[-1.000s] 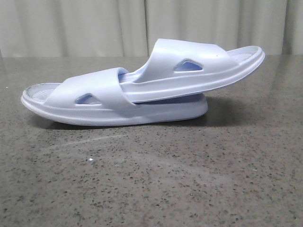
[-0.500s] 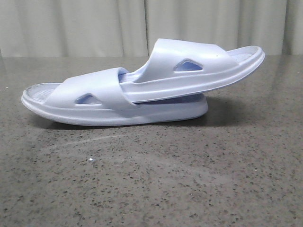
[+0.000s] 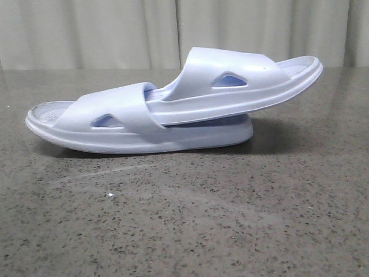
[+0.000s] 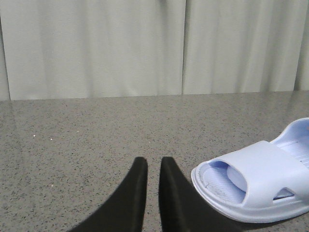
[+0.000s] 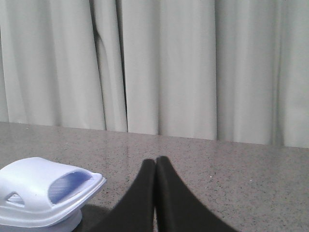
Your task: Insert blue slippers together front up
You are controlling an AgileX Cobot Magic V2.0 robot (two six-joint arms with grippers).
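So here's where I'm at, going left to right. My left gripper (image 4: 153, 169) is parked low over the grey speckled stone table (image 3: 184, 225) on the left side, black fingers pressed almost together with just a thin slit between them, holding nothing. From its wrist cam, the left-hand end of the lower pale blue moulded foam slipper (image 4: 256, 186) sits just beside the fingers, off toward the middle of the table, and I can look right into the opening under its wide strap.

In the front view that lower slipper (image 3: 132, 124) lies flat with its long axis running left to right. The upper pale blue foam slipper (image 3: 242, 81) has one end pushed in under the lower one's strap, and the rest of it angles up and out to the right, its right end lifted clear of the table. Both have the strap side up. Looks to me like the two are already nested, so the inserting part seems basically done.

Over on the right, my right gripper (image 5: 155, 169) has its fingers fully pinched together, also empty. Its cam catches the raised right end of the upper slipper (image 5: 48, 191) near the fingers, back toward the middle of the table.

So the pair sits between my two grippers, stretched along the line between them, one end facing each. If anything needs a nudge deeper, I'd guess it's a push along that axis from the right, with the left bracing.
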